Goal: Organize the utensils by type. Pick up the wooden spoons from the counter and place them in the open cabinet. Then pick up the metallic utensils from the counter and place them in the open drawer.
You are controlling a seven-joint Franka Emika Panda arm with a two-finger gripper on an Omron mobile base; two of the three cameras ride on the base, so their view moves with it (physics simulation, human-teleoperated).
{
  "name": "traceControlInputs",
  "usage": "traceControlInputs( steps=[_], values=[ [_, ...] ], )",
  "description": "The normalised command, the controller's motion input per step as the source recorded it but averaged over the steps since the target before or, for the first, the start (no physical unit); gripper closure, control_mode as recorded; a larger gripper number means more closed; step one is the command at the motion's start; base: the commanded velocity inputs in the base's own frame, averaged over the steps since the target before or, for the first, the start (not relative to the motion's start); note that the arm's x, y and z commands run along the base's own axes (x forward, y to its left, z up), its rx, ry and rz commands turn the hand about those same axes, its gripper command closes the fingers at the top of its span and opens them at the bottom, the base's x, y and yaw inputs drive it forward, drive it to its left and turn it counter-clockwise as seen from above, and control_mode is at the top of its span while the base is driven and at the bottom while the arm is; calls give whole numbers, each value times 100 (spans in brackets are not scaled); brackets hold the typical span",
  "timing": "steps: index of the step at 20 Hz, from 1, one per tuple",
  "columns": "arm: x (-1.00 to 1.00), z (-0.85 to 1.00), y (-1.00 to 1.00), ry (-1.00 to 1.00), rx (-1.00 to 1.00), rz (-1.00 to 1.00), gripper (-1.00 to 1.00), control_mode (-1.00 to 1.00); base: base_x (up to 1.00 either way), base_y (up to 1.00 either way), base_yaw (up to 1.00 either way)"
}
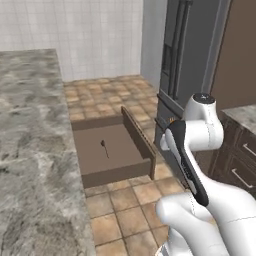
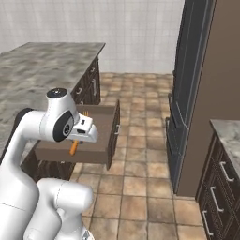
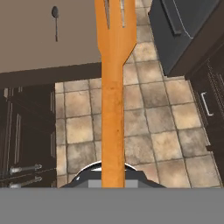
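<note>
Your gripper [image 2: 77, 140] grasps the orange fork [image 3: 114, 87] by its handle, above the floor beside the open drawer [image 1: 112, 150], where the thin dark spoon [image 1: 104, 147] lies flat.

Floor: square brown and tan terracotta tiles [image 2: 140, 173] with dark grout, running from the foreground to the back wall.
Back wall: small white square tiles [image 1: 95, 35].
Fridge: tall dark grey refrigerator [image 1: 192, 65] with long vertical handles, standing on the right side of the aisle.
Panel beside fridge: plain flat brown tall side panel [image 2: 218, 61], touching the refrigerator.
Lower cabinets: dark brown fronts with silver bar handles [image 2: 213, 201], under a second grey marbled worktop [image 2: 229, 133] at the right.
</note>
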Motion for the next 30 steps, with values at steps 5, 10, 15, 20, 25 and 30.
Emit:
traceControlInputs(
  steps=[5,10,15,20,25,30],
  values=[
    [0,0,0,0,0,0,100,100,66,33,22],
    [0,0,0,0,0,0,100,100,64,36,22],
    [0,0,0,0,0,0,100,100,40,34,11],
    [0,0,0,0,0,0,100,100,34,27,2],
    [0,0,0,0,0,0,100,100,25,16,0],
    [0,0,0,0,0,0,100,100,19,10,0]
  ],
)
